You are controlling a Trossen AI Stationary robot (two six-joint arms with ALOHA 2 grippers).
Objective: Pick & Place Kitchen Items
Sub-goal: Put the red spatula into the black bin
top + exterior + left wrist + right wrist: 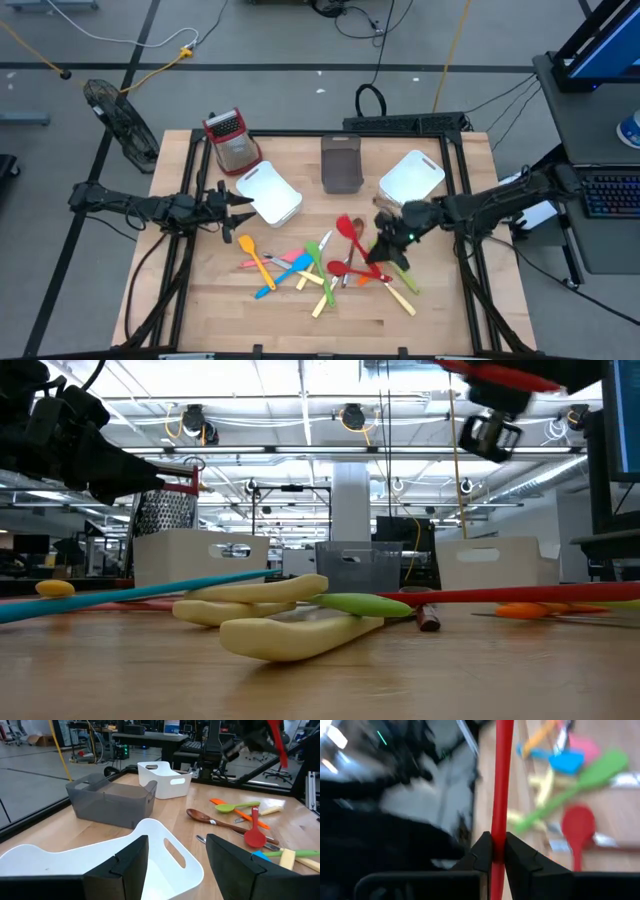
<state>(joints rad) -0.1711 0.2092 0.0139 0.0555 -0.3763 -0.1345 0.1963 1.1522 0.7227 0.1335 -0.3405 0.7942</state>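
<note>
My right gripper (pixel 383 243) is shut on a red plastic spoon (pixel 349 228) and holds it above the right end of the utensil pile. It shows high up in the low view (pixel 500 374). The other kitchen items (pixel 300 265), coloured spoons and spatulas and cream-handled cutlery, lie flat and crossed over one another on the wooden table. My left gripper (pixel 240 205) is open and empty at the left side of the near white bin (pixel 268 192), its fingers (pixel 125 865) just over the bin's rim. My right gripper pinches the red spoon's thin handle (pixel 501 820) between its two fingers (pixel 482 852). The arm comes from the table's right side. The handle runs on past the fingertips, and the spoon is lifted clear of the table and the pile.
A grey bin (pixel 340 163) stands at the far middle and a second white bin (pixel 411 178) at the far right. A red-topped metal grater (pixel 230 138) stands at the far left. Bare wood lies along the near edge (pixel 330 325).
</note>
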